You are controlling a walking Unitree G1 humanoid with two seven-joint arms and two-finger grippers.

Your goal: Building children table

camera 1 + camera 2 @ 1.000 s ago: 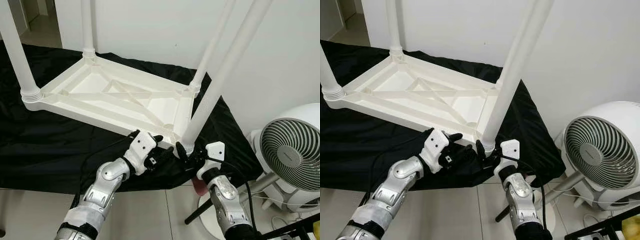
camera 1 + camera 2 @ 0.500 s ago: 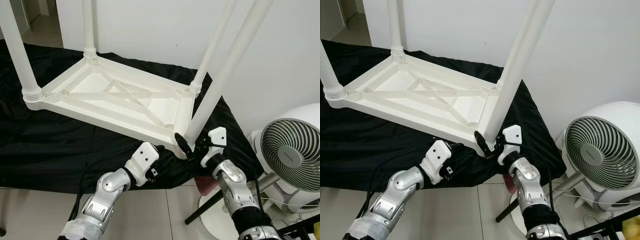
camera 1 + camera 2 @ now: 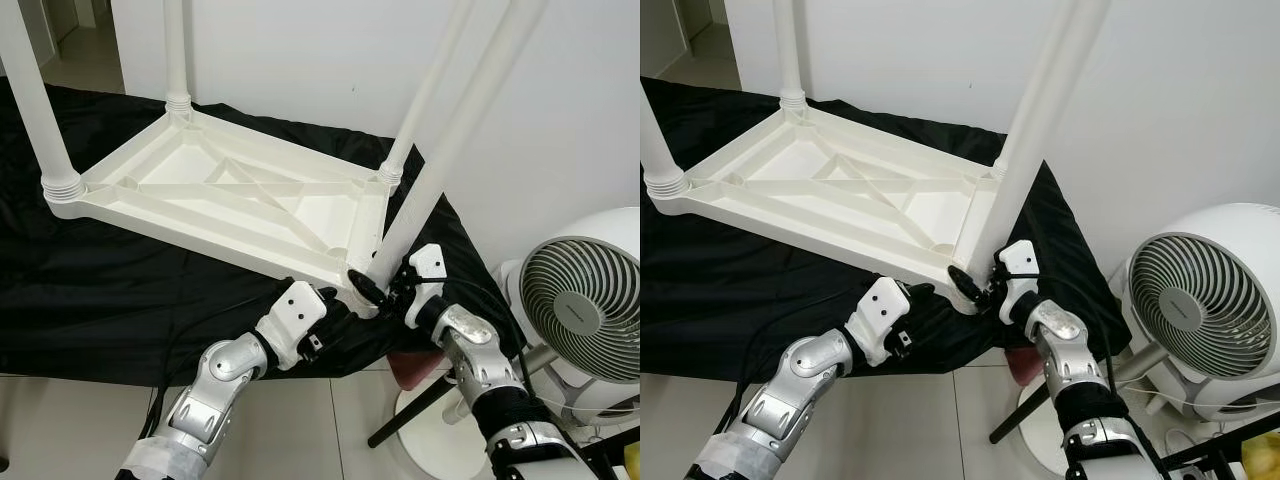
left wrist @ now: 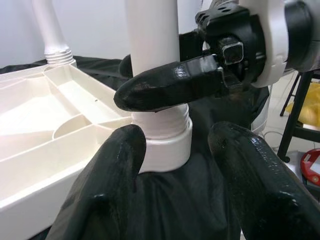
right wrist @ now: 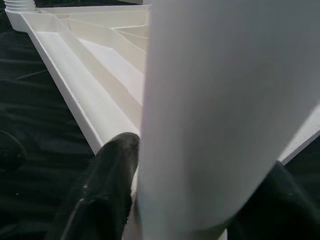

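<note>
- White table (image 3: 230,205) upside down on black cloth (image 3: 90,290), four legs pointing up.
- Nearest leg (image 3: 440,160) standing in the corner socket (image 4: 165,137) at the near right corner of the table, a little tilted.
- Right gripper (image 3: 375,287) clamped on the leg just above the socket, one finger (image 4: 170,87) across the front of the leg, the other behind it.
- Left gripper (image 4: 175,165) just below the same corner, over the cloth, fingers (image 4: 112,175) apart, nothing between them; cannot tell if touching the socket.
- White fan (image 3: 585,310) on the floor to the right, near the wall, well apart from the table.
</note>
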